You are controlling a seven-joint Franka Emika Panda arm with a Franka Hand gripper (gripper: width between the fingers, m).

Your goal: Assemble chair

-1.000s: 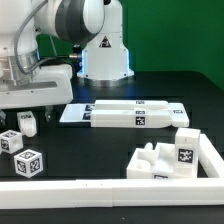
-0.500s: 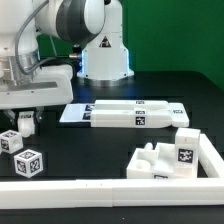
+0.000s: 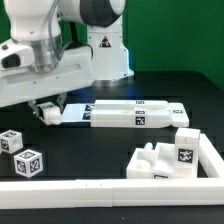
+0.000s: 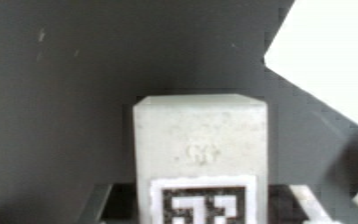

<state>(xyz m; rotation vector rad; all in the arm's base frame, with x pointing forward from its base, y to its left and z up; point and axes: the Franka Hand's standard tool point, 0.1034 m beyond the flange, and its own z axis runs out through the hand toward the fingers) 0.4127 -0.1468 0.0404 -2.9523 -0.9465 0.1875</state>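
Note:
My gripper (image 3: 47,113) is shut on a small white chair leg (image 3: 49,111) and holds it just above the table, by the near end of the flat white tagged slabs (image 3: 130,113). In the wrist view the leg (image 4: 201,140) stands between the jaws of the gripper (image 4: 202,205) with its tag facing the camera, and a slab corner (image 4: 336,55) shows beyond it. Two tagged cubes sit at the exterior view's left. A pegged white block (image 3: 178,152) rests at the right.
The long white border rail (image 3: 90,190) runs along the front and turns up the exterior view's right side, enclosing the pegged block. The robot's base (image 3: 105,50) stands behind the slabs.
The gripper has lifted the leg off the table and carried it towards the exterior view's right, up to the slabs. The two cubes have not moved.

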